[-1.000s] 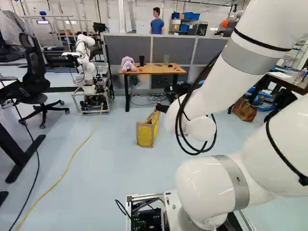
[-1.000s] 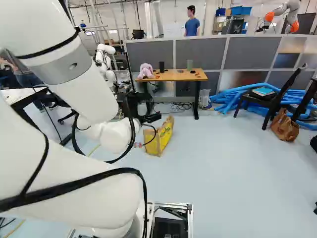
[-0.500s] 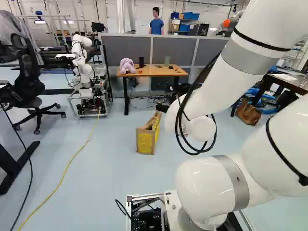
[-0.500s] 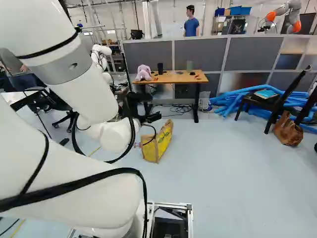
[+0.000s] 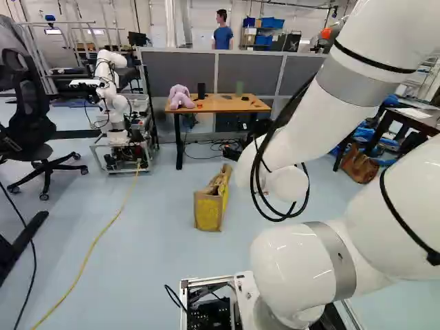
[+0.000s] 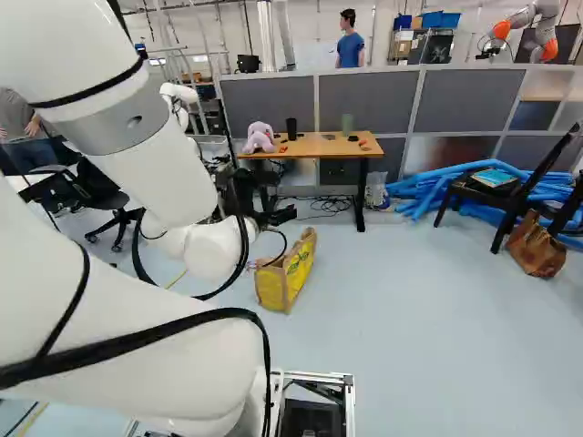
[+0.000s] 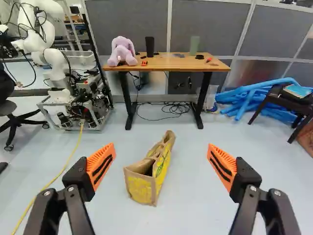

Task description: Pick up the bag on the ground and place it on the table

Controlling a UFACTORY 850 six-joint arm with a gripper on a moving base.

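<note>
**End effector (image 7: 161,159) empty, bag (image 7: 142,190) on the floor (image 7: 195,171): pickup and placing both remain**

The end effector stands wide open, its two orange pads (image 7: 101,166) well apart with nothing held between them. No part of the task looks done beyond, at most, lining up: the grip, the lift, the carry and the set-down are all left.

The brown and yellow bag stands upright on the floor, ahead of the end effector and, I judge, lower than it. It appears between the fingers in the wrist view, but touches neither. It sits a little off the middle, nearer the finger on the side of the yellow cable (image 7: 66,164). Its long side runs away towards the surface (image 7: 168,62), and its near end gapes; I cannot make out handles clearly.

Farther out, past the bag, is the surface, bearing a plush toy (image 7: 122,51), a black cup (image 7: 149,46) and a green cup (image 7: 194,45). Reaching the bag probably calls for moving ahead and down first.
</note>
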